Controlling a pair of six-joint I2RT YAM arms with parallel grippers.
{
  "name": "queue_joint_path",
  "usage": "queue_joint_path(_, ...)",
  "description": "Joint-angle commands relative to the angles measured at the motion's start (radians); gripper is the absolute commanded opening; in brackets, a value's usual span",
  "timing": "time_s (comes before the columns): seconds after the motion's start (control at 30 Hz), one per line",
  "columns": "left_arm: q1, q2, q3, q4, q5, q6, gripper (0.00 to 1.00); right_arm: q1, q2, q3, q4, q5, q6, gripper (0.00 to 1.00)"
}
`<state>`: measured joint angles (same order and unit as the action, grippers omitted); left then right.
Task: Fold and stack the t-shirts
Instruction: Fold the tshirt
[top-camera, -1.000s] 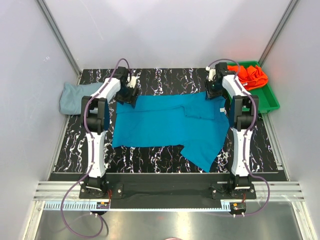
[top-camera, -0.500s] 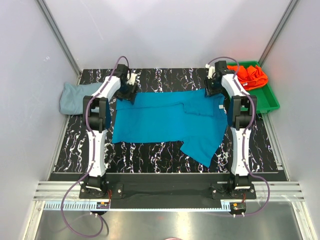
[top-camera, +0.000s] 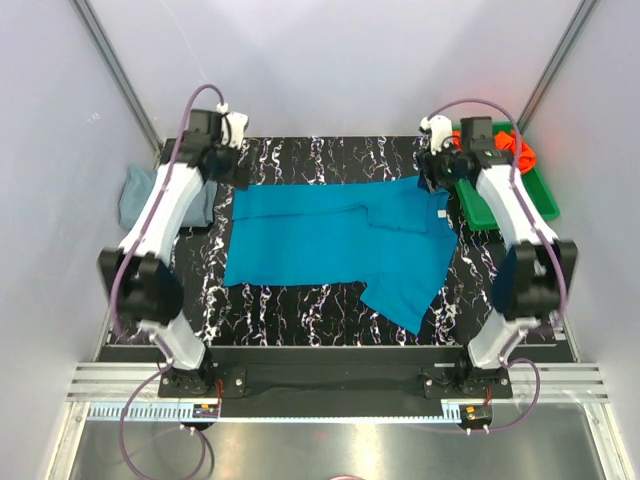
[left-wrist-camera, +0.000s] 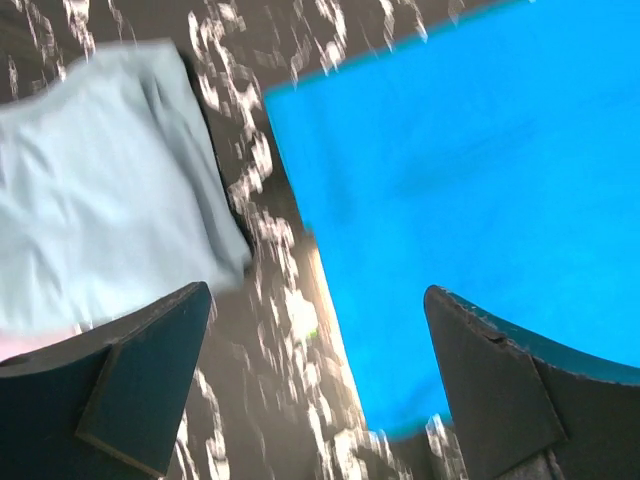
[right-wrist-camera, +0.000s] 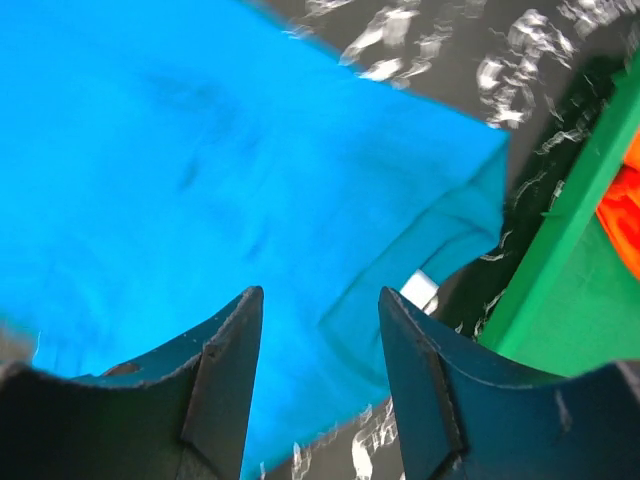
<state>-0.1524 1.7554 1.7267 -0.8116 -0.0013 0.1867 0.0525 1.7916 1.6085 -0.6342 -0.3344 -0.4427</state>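
A teal-blue t-shirt (top-camera: 340, 240) lies spread across the black marbled table, one part trailing toward the near right. A folded pale grey-blue t-shirt (top-camera: 135, 195) rests at the far left edge. The orange-red t-shirt (top-camera: 520, 152) is bunched in the green tray. My left gripper (top-camera: 232, 165) hovers above the teal shirt's far left corner, open and empty; its wrist view shows the grey-blue shirt (left-wrist-camera: 90, 210) and teal cloth (left-wrist-camera: 470, 190) below. My right gripper (top-camera: 435, 172) hangs over the far right corner near the white neck tag (right-wrist-camera: 418, 290), open with nothing between its fingers.
The green plastic tray (top-camera: 490, 210) sits at the far right, close beside my right arm; its rim (right-wrist-camera: 570, 230) shows in the right wrist view. White enclosure walls stand on the left, right and back. Bare marbled table (top-camera: 320, 160) runs behind the teal shirt.
Both grippers let go of the teal shirt's far corners, opened wider and lifted up and outward. The shirt now lies flat where it was released.
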Motion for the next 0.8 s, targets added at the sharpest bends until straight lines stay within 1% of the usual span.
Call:
queue_joint_path(0.0,-0.009,-0.127,-0.209,-0.021,0.046,0.022,0.93,0.044,-0.176,-0.195,-0.175,-0.186,-0.325,0.58)
queue_joint_path(0.03,-0.009,-0.146,-0.252,-0.009,0.050,0.014,0.92,0.056,-0.207,-0.241,-0.195,-0.180,-0.437,0.58)
queue_joint_path(0.07,-0.007,-0.166,-0.330,-0.003,0.056,0.004,0.91,0.069,-0.242,-0.345,-0.200,-0.161,-0.480,0.57)
queue_joint_path(0.13,-0.006,-0.210,-0.390,0.018,0.098,-0.027,0.88,0.099,-0.345,-0.444,-0.196,-0.138,-0.581,0.57)
queue_joint_path(0.17,-0.006,-0.227,-0.432,0.026,0.115,-0.047,0.87,0.124,-0.409,-0.526,-0.197,-0.120,-0.612,0.57)
queue_joint_path(0.2,-0.006,-0.232,-0.447,0.026,0.125,-0.047,0.86,0.124,-0.443,-0.565,-0.202,-0.114,-0.643,0.57)
queue_joint_path(0.23,-0.006,-0.235,-0.461,0.029,0.141,-0.062,0.86,0.150,-0.475,-0.600,-0.211,-0.109,-0.703,0.57)
queue_joint_path(0.27,-0.006,-0.240,-0.481,0.031,0.149,-0.066,0.86,0.164,-0.507,-0.664,-0.222,-0.103,-0.729,0.56)
queue_joint_path(0.3,-0.006,-0.247,-0.489,0.032,0.149,-0.066,0.86,0.179,-0.570,-0.695,-0.237,-0.104,-0.755,0.56)
queue_joint_path(0.33,-0.006,-0.250,-0.501,0.038,0.141,-0.063,0.86,0.208,-0.604,-0.750,-0.278,-0.109,-0.804,0.55)
queue_joint_path(0.37,-0.006,-0.254,-0.503,0.038,0.136,-0.059,0.87,0.225,-0.639,-0.775,-0.298,-0.112,-0.830,0.55)
queue_joint_path(0.4,-0.006,-0.257,-0.506,0.040,0.132,-0.055,0.87,0.240,-0.708,-0.801,-0.332,-0.114,-0.856,0.54)
queue_joint_path(0.47,-0.003,-0.258,-0.509,0.043,0.119,-0.055,0.87,0.283,-0.779,-0.858,-0.361,-0.120,-0.910,0.53)
queue_joint_path(0.5,-0.001,-0.260,-0.507,0.043,0.121,-0.053,0.87,0.293,-0.838,-0.867,-0.396,-0.127,-0.925,0.52)
queue_joint_path(0.57,0.001,-0.258,-0.509,0.046,0.119,-0.056,0.87,0.313,-0.905,-0.872,-0.429,-0.161,-0.935,0.52)
queue_joint_path(0.67,0.002,-0.254,-0.506,0.048,0.121,-0.061,0.87,0.332,-0.933,-0.860,-0.496,-0.196,-0.923,0.52)
queue_joint_path(0.77,0.002,-0.247,-0.500,0.052,0.121,-0.069,0.87,0.342,-0.914,-0.854,-0.527,-0.206,-0.904,0.51)
